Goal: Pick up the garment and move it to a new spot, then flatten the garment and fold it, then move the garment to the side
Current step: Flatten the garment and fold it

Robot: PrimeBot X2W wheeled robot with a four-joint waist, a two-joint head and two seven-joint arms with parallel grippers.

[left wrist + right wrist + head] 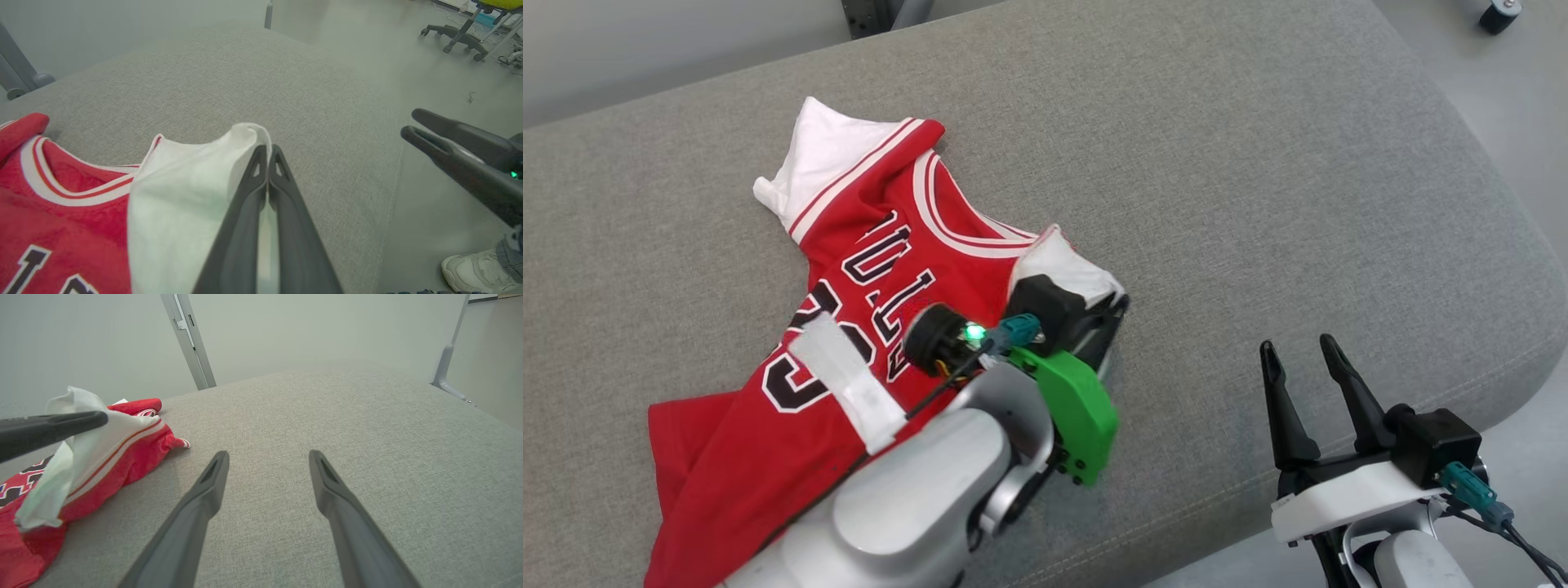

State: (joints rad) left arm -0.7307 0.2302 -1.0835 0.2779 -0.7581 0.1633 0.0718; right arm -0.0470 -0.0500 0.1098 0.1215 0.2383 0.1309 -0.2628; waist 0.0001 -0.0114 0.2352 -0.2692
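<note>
The garment (866, 269) is a red basketball jersey with white trim and dark lettering, lying crumpled on the grey cushion (1258, 204). My left gripper (268, 152) is shut on the white flap of the garment (184, 196) at its right shoulder, the cloth pinched between the two dark fingers. In the head view that gripper (1112, 304) sits at the jersey's white corner, mostly behind its own wrist. My right gripper (1298, 347) stands open near the cushion's front right edge, well apart from the jersey. The right wrist view has its fingers spread over bare fabric, with the garment (102, 457) to the left.
The grey cushion (347, 428) stretches wide to the right of the jersey. A metal frame post (188, 339) rises behind it. A person's white shoe (478, 269) stands on the floor at the right, and an office chair base (453, 36) is farther off.
</note>
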